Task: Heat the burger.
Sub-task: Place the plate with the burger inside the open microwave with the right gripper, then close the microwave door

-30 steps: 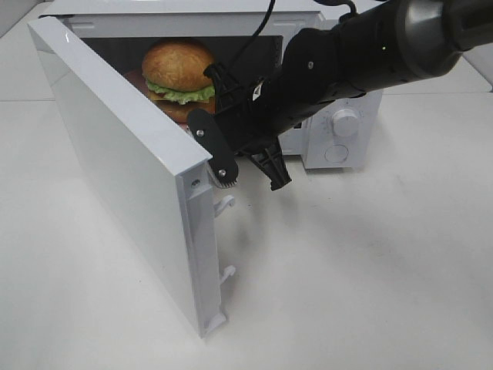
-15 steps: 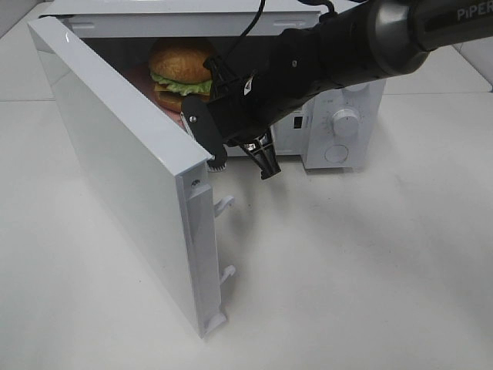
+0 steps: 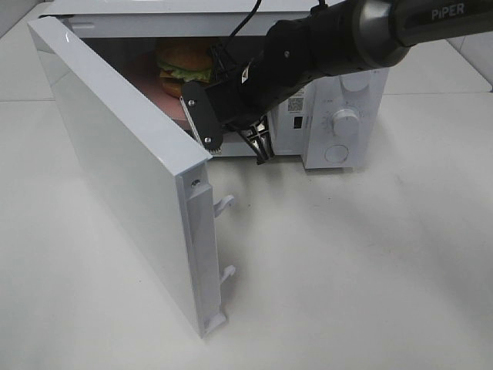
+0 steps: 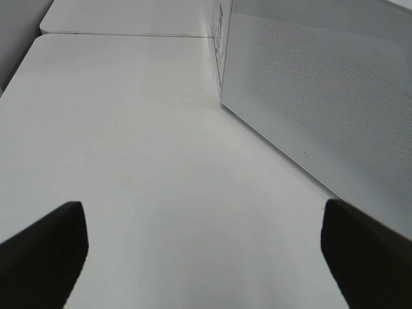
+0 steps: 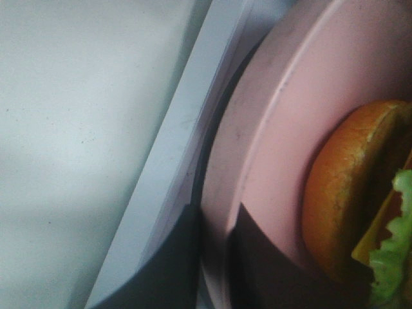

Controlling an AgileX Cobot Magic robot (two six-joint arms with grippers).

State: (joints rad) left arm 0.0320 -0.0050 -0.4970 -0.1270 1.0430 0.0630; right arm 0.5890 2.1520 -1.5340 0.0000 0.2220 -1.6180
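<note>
The burger (image 3: 185, 60), golden bun with green lettuce, sits on a round pink plate (image 3: 160, 94) inside the open white microwave (image 3: 339, 116). My right gripper (image 3: 192, 102) reaches through the microwave's opening and is shut on the near rim of the pink plate (image 5: 283, 129). In the right wrist view its dark fingers (image 5: 270, 264) straddle that rim, and the burger (image 5: 347, 193) lies just beyond them. My left gripper (image 4: 206, 257) hangs open over bare table beside the microwave door (image 4: 322, 96), holding nothing. It is out of the high view.
The microwave door (image 3: 123, 169) stands swung out toward the front left, with its latch hooks (image 3: 223, 204) on the free edge. Control knobs (image 3: 344, 123) are on the microwave's right panel. White tabletop (image 3: 347, 262) spreads in front.
My right arm has pushed farther back into the microwave, carrying the plate and burger deeper into the cavity. The door and the left gripper have not moved.
</note>
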